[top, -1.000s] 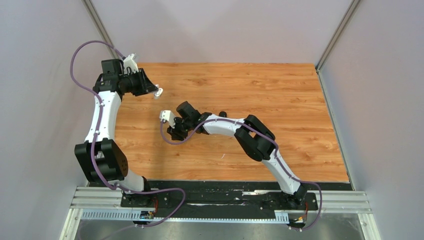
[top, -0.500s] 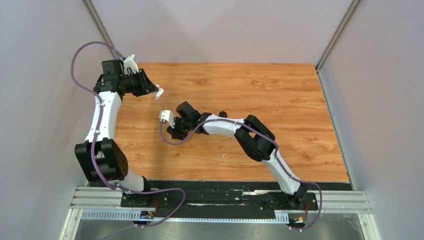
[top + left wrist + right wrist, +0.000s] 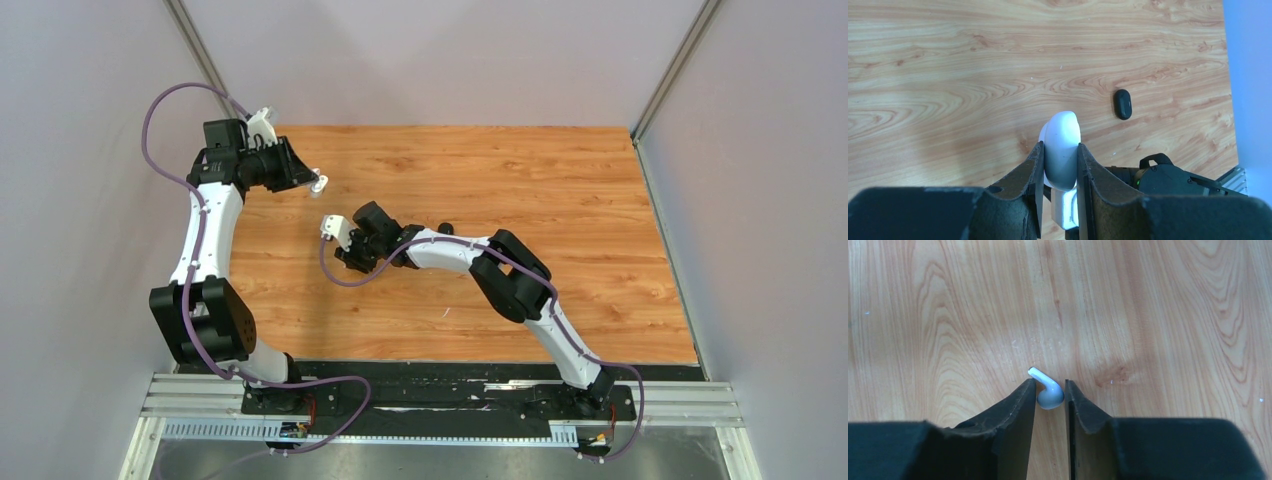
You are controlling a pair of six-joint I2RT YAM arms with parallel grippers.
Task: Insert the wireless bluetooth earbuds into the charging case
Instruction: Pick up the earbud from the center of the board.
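My left gripper is shut on a white rounded charging case and holds it in the air over the far left of the table; both show in the top view. My right gripper points down at the table. A white earbud with a short stem sits between its fingertips. In the top view that wrist hides its fingers and the earbud. A small black oval piece lies on the wood, and shows in the top view beside the right forearm. The other earbuds are out of view.
The wooden table is walled by grey panels on the left, back and right. The right wrist and its white camera mount lie below the held case in the left wrist view.
The right wrist has shifted slightly toward the far side. The left arm and the case have not moved.
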